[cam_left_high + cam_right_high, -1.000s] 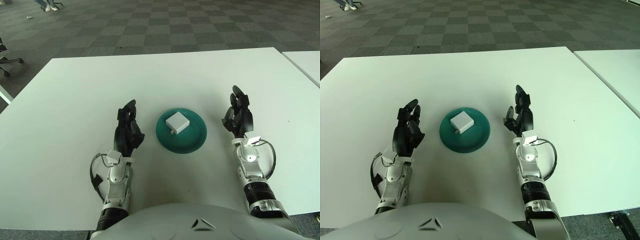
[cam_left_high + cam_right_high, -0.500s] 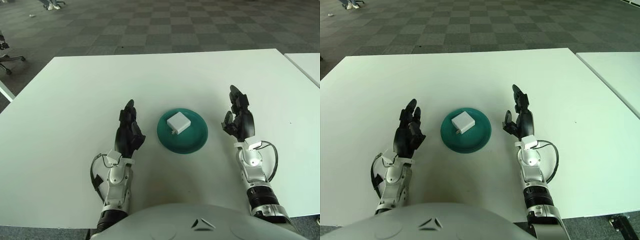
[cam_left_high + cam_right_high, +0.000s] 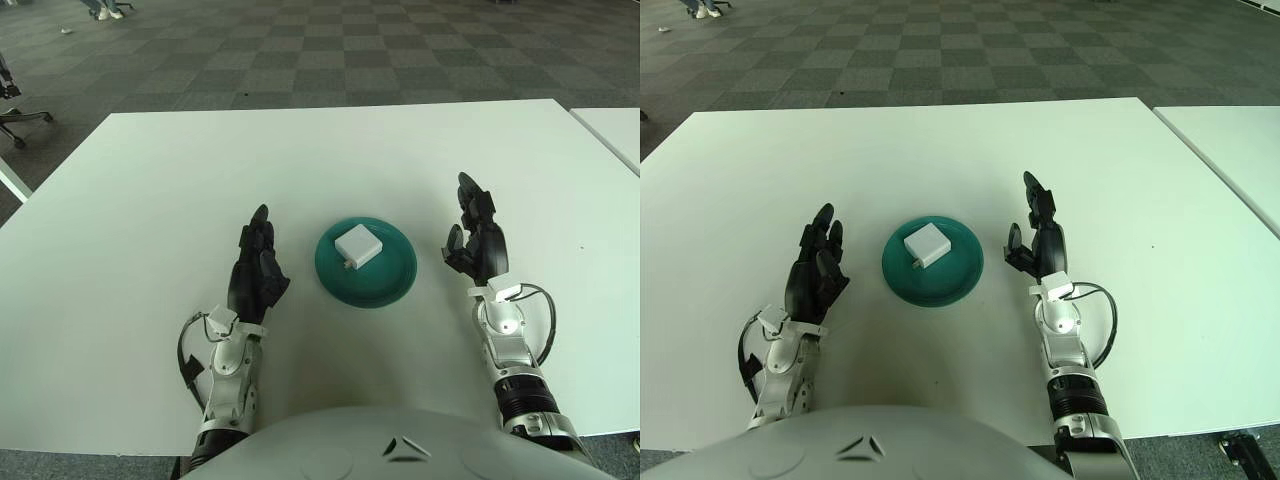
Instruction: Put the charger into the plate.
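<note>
Here, you are looking down at a white surface (image 3: 150, 190) with a green plate (image 3: 385, 285) near its front centre. The white charger (image 3: 357, 245) is lying inside the plate, toward its rear-left part, with its prongs pointing front-left. The left robot hand (image 3: 258, 272) is showing to the left of the plate, apart from it, fingers extended and holding nothing. The right robot hand (image 3: 475, 240) is showing to the right of the plate, also apart, fingers raised and loosely spread, gripping nothing. A cable loop (image 3: 1102, 325) is running beside the right wrist.

The left eye view is showing a chair base (image 3: 12, 105) on the carpet at far left. The right eye view is showing more of a second white surface (image 3: 1230, 150) at right.
</note>
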Tool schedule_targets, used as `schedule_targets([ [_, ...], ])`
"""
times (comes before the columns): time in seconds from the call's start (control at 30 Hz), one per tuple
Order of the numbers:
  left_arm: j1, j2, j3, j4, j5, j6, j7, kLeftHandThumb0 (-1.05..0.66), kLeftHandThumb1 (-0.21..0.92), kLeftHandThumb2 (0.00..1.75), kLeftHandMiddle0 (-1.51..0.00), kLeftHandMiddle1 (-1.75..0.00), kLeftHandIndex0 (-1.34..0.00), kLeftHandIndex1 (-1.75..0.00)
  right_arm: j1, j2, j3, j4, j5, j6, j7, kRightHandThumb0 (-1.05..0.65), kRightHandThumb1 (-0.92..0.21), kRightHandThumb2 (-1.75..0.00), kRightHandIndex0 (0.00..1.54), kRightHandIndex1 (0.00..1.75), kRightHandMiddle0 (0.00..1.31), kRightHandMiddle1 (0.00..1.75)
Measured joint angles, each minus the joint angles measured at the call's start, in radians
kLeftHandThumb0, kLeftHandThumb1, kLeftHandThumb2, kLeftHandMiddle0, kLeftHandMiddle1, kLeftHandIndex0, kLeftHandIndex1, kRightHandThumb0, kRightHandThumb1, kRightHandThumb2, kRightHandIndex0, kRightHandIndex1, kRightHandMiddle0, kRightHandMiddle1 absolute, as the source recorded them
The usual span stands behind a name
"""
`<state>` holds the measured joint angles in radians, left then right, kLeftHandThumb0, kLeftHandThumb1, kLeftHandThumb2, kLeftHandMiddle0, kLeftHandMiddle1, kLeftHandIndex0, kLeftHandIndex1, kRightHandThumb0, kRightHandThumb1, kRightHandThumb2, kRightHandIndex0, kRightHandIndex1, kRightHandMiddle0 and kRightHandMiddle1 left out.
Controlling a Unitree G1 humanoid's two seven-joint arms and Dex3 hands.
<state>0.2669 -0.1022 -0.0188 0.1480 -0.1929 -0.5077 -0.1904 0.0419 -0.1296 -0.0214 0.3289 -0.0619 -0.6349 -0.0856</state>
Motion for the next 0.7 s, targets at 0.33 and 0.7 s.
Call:
schedule_targets([
  [0.33,0.015,-0.002,0.0,-0.031,-0.012,0.038,-0.009,-0.86,0.92,1.03,-0.07,-0.01,0.0,-0.29,0.119,0.016,0.017,-0.271,0.035,0.383,0.051,-0.99,-0.92,-0.91,0.01,0.0,0.0,0.28],
  [0.7,0.028,0.004,0.007,-0.062,-0.025,0.118,-0.009,-0.86,0.92,1.03,-0.07,-0.01,0.0,-0.27,0.021,0.06,0.006,-0.269,0.05,0.657,0.038,-0.94,-0.92,-0.91,0.06,0.02,0.0,0.26],
])
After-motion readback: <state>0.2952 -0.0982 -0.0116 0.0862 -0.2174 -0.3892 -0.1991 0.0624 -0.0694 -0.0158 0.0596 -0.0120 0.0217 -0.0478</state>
